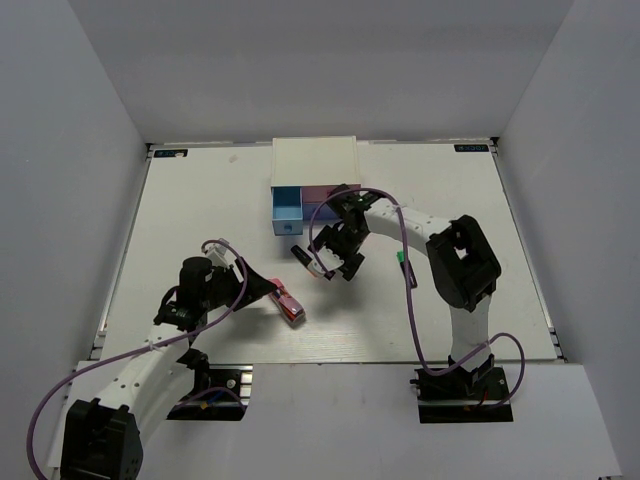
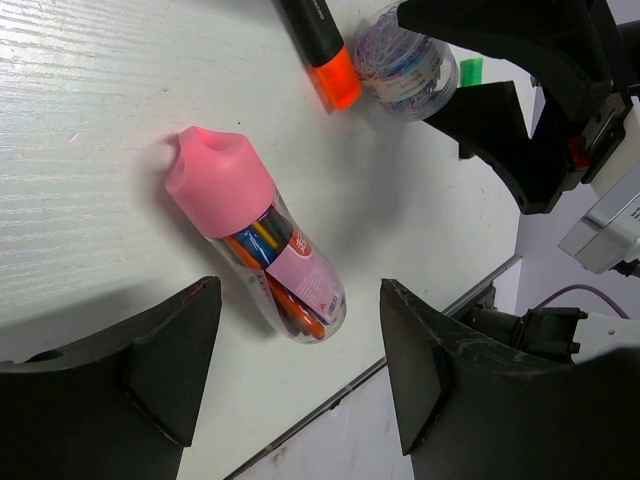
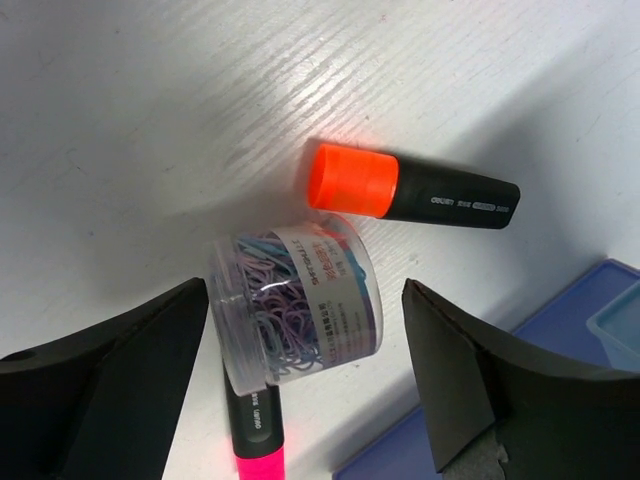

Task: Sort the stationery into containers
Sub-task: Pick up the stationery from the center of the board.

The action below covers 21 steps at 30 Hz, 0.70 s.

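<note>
A clear jar of blue and purple paper clips (image 3: 295, 300) lies on its side between the fingers of my open right gripper (image 3: 305, 292), with a gap on each side. An orange-capped black marker (image 3: 410, 190) lies just beyond it. A pink-capped marker (image 3: 258, 430) pokes out from under the jar. My left gripper (image 2: 300, 380) is open and holds nothing. A clear tube of pens with a pink cap (image 2: 258, 235) lies just past its fingertips. A green-capped marker (image 1: 400, 258) lies right of the right gripper (image 1: 335, 258). The white cabinet (image 1: 313, 160) has a blue drawer (image 1: 288, 210) pulled out.
A pink-purple drawer (image 1: 322, 200) is shut beside the blue one, under the right arm. A blue drawer edge (image 3: 560, 400) shows close to the right finger. The table's near edge (image 2: 420, 335) runs just in front of the pen tube.
</note>
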Each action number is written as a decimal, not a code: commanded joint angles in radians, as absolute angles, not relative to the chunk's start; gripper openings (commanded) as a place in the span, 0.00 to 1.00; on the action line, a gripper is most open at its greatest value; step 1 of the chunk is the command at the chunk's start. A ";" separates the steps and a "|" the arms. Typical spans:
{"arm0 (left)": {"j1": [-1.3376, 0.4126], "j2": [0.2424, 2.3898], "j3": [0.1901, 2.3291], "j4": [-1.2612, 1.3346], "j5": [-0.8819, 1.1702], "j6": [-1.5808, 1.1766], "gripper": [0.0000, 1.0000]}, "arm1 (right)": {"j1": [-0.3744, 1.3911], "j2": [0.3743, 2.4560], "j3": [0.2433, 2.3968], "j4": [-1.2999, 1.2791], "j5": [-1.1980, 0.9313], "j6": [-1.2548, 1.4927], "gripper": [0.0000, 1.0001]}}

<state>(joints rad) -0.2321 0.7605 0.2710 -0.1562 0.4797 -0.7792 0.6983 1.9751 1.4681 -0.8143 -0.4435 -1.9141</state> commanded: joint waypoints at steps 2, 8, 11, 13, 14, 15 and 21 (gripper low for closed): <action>-0.229 0.758 0.268 -0.144 0.491 -0.779 0.75 | 0.704 1.987 1.526 -0.873 -0.439 -1.913 0.81; -0.229 0.758 0.268 -0.135 0.500 -0.779 0.75 | 0.719 2.008 1.571 -0.939 -0.396 -1.904 0.59; -0.229 0.758 0.268 -0.135 0.500 -0.779 0.75 | 0.706 2.032 1.603 -0.997 -0.388 -1.888 0.50; -0.229 0.749 0.268 -0.146 0.500 -0.779 0.75 | 0.710 2.023 1.597 -1.005 -0.391 -1.881 0.42; -0.229 0.739 0.268 -0.146 0.500 -0.779 0.75 | 0.710 2.017 1.592 -1.005 -0.397 -1.879 0.39; -0.229 0.739 0.268 -0.155 0.500 -0.779 0.75 | 0.710 2.011 1.589 -1.005 -0.399 -1.876 0.36; -0.229 0.730 0.268 -0.155 0.500 -0.779 0.75 | 0.707 1.934 1.585 -0.997 -0.436 -1.810 0.17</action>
